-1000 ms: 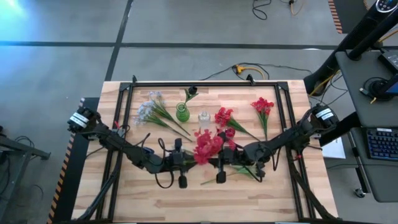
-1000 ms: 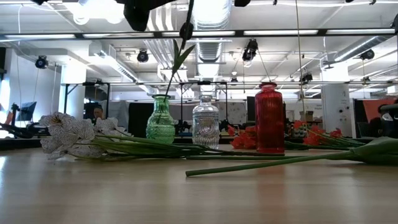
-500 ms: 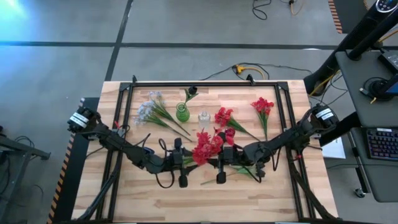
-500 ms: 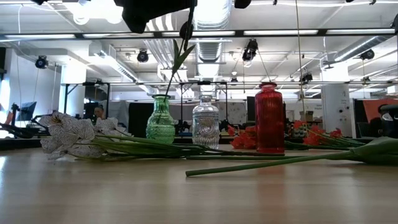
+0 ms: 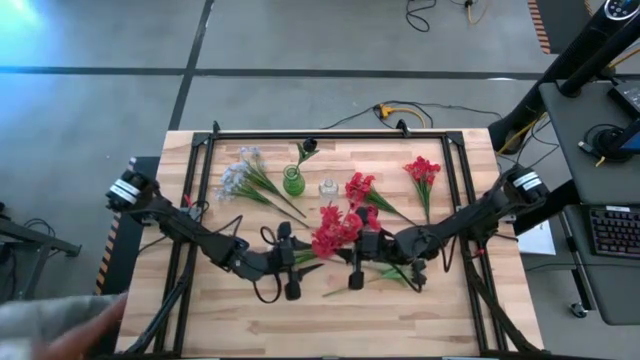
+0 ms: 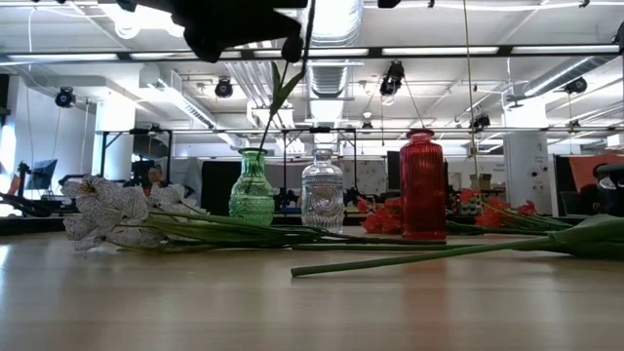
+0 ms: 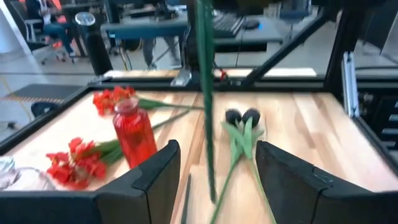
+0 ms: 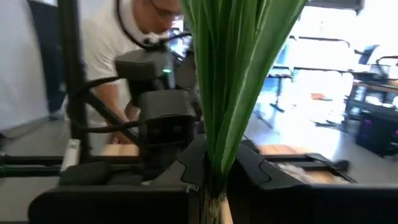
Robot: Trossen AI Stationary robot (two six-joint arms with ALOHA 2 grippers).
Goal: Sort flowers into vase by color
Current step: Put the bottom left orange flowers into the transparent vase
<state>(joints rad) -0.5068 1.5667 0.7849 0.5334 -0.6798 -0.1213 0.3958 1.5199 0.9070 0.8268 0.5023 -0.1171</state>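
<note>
Right pincer [image 8: 208, 180] pinches red flowers [image 5: 335, 228]; green vase [image 5: 293, 181] holds seemingly 1 dark-budded stem [image 5: 306, 150].

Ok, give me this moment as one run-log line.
left gripper: open, beside spray | right gripper: shut on red flower spray, held mid-table | red vase: empty | green vase: one dark-bud stem

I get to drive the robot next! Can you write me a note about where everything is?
Left gripper: jaws open, by the lifted stem.
Right gripper: jaws shut on a red spray, held up mid-table.
Done: one dark-bud stem stands in the green vase.
Left: the held spray probably goes in the red vase. Two red sprays, the pale flowers and two more dark-bud flowers lie on the table. The clear vase looks empty.
</note>
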